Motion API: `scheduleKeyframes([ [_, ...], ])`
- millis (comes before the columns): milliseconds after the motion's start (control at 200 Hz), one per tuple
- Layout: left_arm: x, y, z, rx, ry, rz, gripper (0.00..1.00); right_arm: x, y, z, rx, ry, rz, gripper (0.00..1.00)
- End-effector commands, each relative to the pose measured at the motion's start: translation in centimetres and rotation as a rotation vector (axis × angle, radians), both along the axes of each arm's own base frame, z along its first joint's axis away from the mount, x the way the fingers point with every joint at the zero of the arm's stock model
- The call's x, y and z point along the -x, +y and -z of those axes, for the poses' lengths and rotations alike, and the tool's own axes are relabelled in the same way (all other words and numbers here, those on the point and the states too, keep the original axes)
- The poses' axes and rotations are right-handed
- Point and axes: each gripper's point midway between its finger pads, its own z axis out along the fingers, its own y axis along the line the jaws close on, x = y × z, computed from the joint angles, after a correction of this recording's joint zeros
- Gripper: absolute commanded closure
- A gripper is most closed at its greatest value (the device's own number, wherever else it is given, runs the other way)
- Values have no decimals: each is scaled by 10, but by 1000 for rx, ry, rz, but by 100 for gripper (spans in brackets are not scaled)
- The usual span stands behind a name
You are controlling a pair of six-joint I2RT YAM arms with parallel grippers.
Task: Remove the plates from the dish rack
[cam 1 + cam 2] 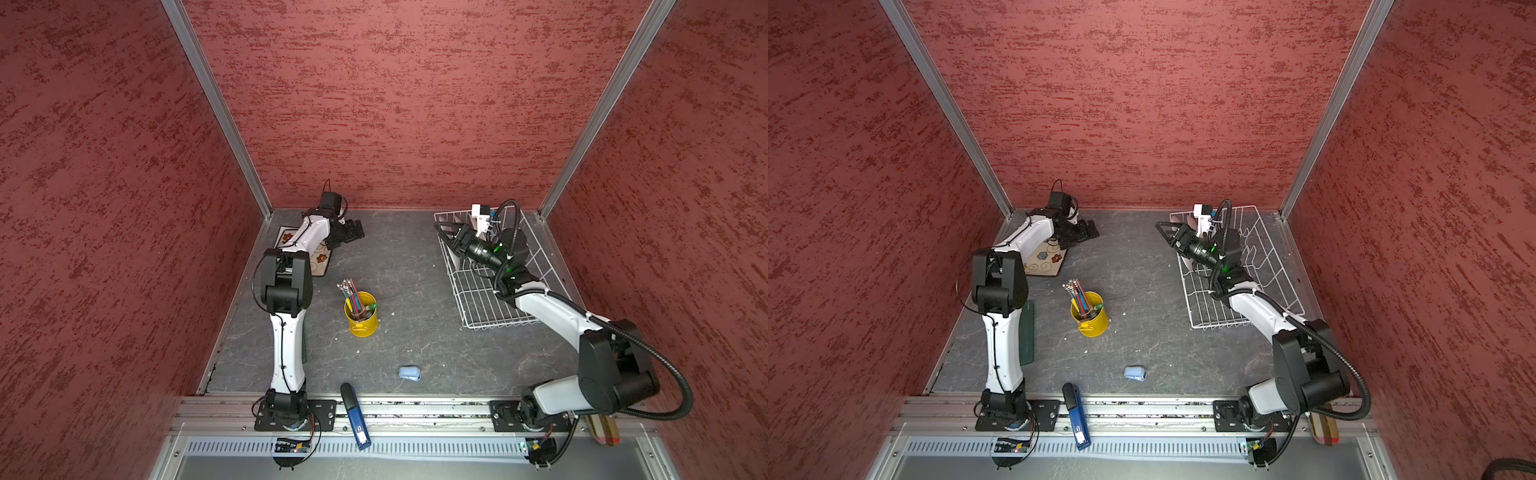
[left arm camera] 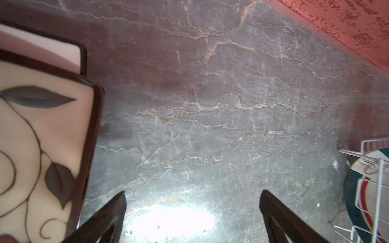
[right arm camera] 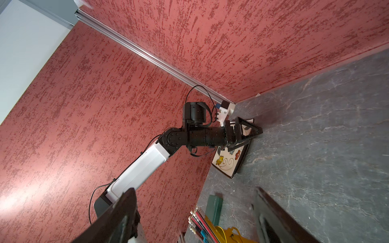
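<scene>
Two square cream plates (image 1: 321, 258) with flowers and dark edges lie stacked at the back left, partly under my left arm; the upper plate (image 2: 42, 136) shows close up. My left gripper (image 1: 353, 233) (image 2: 193, 195) is open over bare table just right of the stack. The white wire dish rack (image 1: 486, 299) (image 1: 1266, 257) stands at the back right. A round plate (image 2: 357, 168) with a dark rim stands upright in its far-left end. My right gripper (image 1: 442, 235) (image 3: 193, 210) hangs open above that end of the rack, holding nothing.
A yellow pencil cup (image 1: 361, 316) stands mid-table. A pale blue object (image 1: 409, 372) lies near the front, and a blue-and-black tool (image 1: 355, 415) lies on the front rail. A green case (image 1: 1027, 332) lies beside the left arm. Red walls close three sides.
</scene>
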Motion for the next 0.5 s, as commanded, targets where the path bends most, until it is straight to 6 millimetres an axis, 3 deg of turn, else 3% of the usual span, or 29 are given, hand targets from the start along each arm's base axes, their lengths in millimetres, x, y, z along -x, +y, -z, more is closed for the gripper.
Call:
scheduleKeyframes([
  [0,5,11,25,-100,69,12,1,2,-4,-12,-1,-45,24,13],
  [210,9,17,38,-213,100,22,1,3,-4,-8,-1,-38,20,13],
  [496,4,28,36,-278,85,6,1,4,-5,-5,2,-35,20,13],
])
